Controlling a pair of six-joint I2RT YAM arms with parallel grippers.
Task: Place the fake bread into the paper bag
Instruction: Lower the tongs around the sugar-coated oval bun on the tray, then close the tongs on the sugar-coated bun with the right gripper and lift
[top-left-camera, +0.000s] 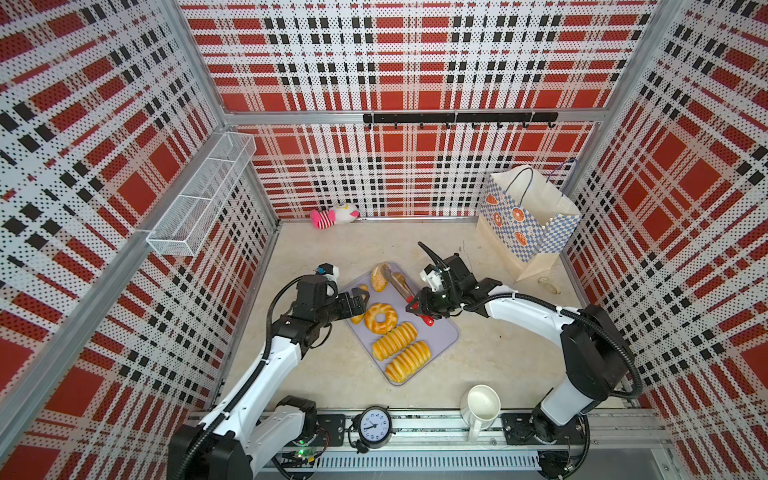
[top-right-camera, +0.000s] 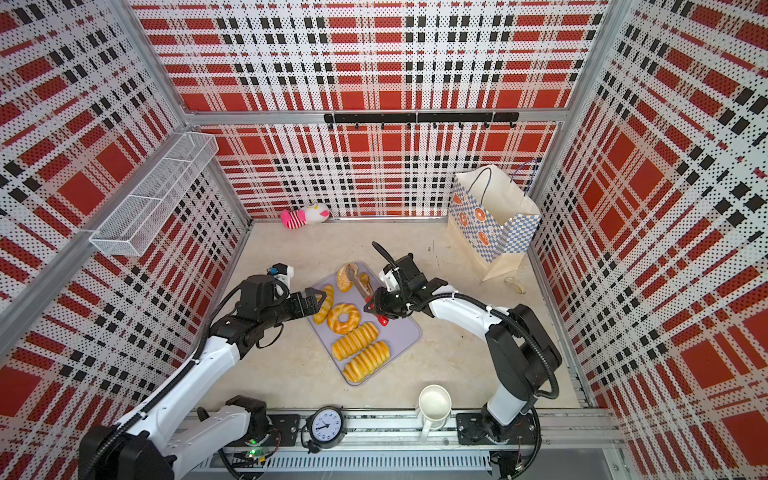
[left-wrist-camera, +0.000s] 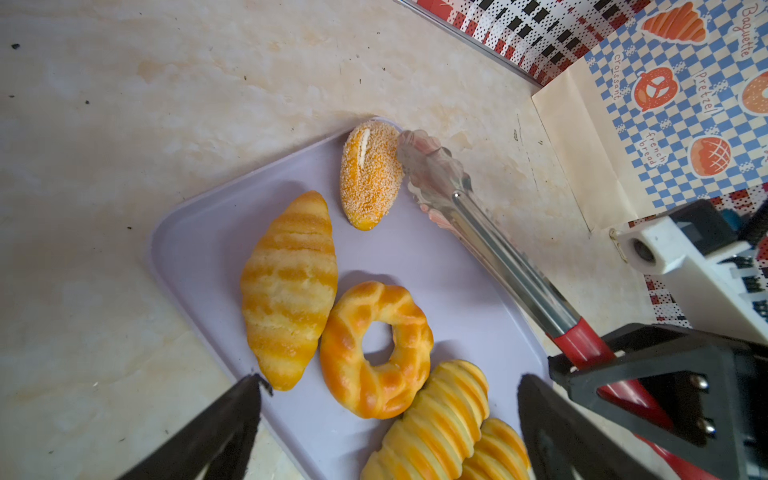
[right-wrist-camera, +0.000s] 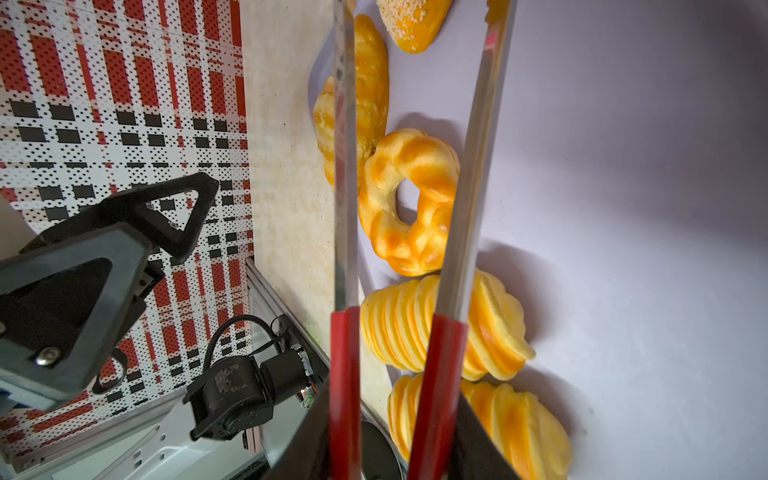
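Since the white jug (top-left-camera: 482, 405) stands at the front rail just beside the right arm's base, a wide swing of that arm could topple it. Further in, the right gripper (top-left-camera: 419, 309) is clamped on the red handles of steel tongs (left-wrist-camera: 490, 249), not on any pastry. The fake bread (top-left-camera: 408, 361) looks glossy and rounded, so an off-centre squeeze through that long lever could squirt a piece off the lavender tray (top-left-camera: 436, 336). The tong tips lie just beside the seeded bun (left-wrist-camera: 370, 178); whether they straddle it I cannot tell. The left gripper (top-left-camera: 360, 302) hangs empty with its jaws spread wide over the tray's edge by the croissant (left-wrist-camera: 291, 291). It is close enough for the arms to clash above the ring doughnut (left-wrist-camera: 376, 349) and ridged loaves (top-left-camera: 395, 340). At the back right the paper bag (top-left-camera: 523, 220) stands open but leaning and unsupported, so a knock on its rim or a snagged cord handle could tip it. Otherwise, a clock (top-left-camera: 375, 428) sits on the front rail and a plush toy (top-left-camera: 334, 215) lies against the back wall, neither between tray and bag.
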